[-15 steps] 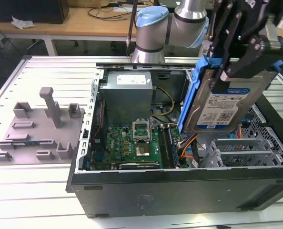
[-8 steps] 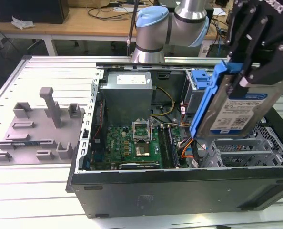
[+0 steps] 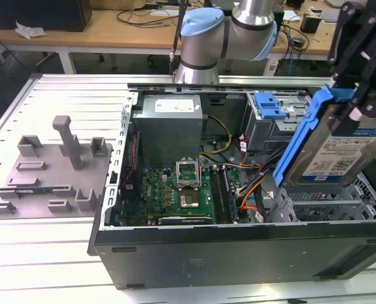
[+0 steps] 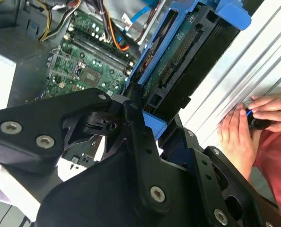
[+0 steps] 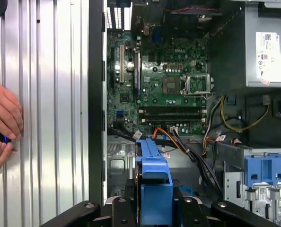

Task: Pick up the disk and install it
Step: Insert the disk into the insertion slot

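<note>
The gripper (image 3: 351,107) is closed on the disk (image 3: 337,154), its black fingers clamping the blue carrier edge. The disk hangs tilted, label face toward the exterior camera, over the exterior view's right end of the open case (image 3: 238,256). It is in front of the drive cage (image 3: 263,132), which carries a blue latch (image 3: 269,105). Inside the case, the motherboard (image 3: 175,190) lies flat below the power supply (image 3: 169,123), with cables (image 3: 251,190) routed between board and cage. A grey fixture plate (image 3: 42,183) lies on the slatted table (image 3: 49,253) at the exterior view's left, right beside the case. In both wrist views a hand (image 4: 244,127) rests on the table beside the case, its fingers on a small dark object.
</note>
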Tool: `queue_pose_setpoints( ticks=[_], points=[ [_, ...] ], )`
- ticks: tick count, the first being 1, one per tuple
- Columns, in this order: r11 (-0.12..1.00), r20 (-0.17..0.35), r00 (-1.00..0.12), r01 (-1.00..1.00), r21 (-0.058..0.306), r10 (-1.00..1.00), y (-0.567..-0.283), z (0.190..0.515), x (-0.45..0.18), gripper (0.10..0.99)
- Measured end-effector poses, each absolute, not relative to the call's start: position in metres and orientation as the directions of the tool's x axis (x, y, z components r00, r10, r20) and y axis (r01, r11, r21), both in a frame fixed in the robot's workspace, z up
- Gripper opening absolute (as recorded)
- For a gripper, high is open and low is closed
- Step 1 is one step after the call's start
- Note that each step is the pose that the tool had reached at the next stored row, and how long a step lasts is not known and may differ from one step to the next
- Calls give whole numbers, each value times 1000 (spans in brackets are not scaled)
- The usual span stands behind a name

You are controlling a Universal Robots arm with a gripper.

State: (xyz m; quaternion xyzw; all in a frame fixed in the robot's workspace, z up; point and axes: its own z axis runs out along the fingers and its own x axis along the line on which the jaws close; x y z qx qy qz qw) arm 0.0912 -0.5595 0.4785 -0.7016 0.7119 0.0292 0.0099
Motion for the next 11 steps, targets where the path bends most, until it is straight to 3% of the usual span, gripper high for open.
queue_pose_setpoints(
  ticks=[11],
  points=[
    [11,-55,-13,-1000,28,-998,-557,473,115,365]
  ],
)
